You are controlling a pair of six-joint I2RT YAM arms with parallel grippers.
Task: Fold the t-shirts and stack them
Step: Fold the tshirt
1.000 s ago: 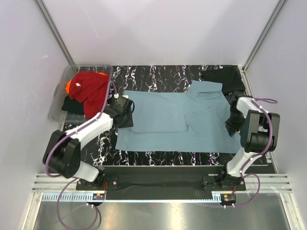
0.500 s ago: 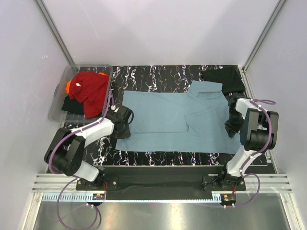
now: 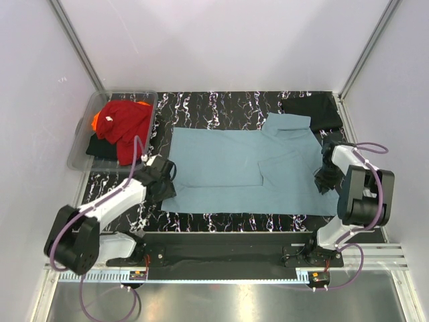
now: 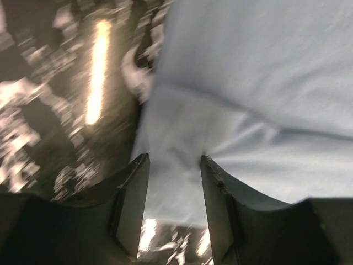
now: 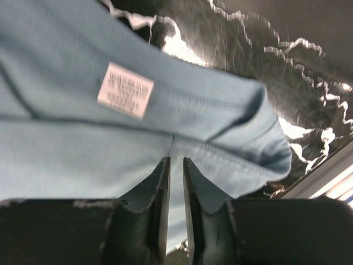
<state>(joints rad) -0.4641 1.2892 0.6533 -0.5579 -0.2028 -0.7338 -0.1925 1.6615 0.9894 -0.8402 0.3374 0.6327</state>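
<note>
Teal shirt (image 3: 228,168) mid-fold. Right gripper (image 5: 175,163) hung nearly shut and empty just over its edge; left gripper (image 4: 172,160) stood open astride the opposite edge. Closing there seemed next.

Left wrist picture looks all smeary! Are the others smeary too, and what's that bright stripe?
Left wrist view: blurred all over, table and blue shirt both smeared; the stripe looks like a lamp glaring off the shiny table. Right wrist view: much sharper, the shirt's stitching and white label crisp. Top view: sharp, evenly lit.
</note>
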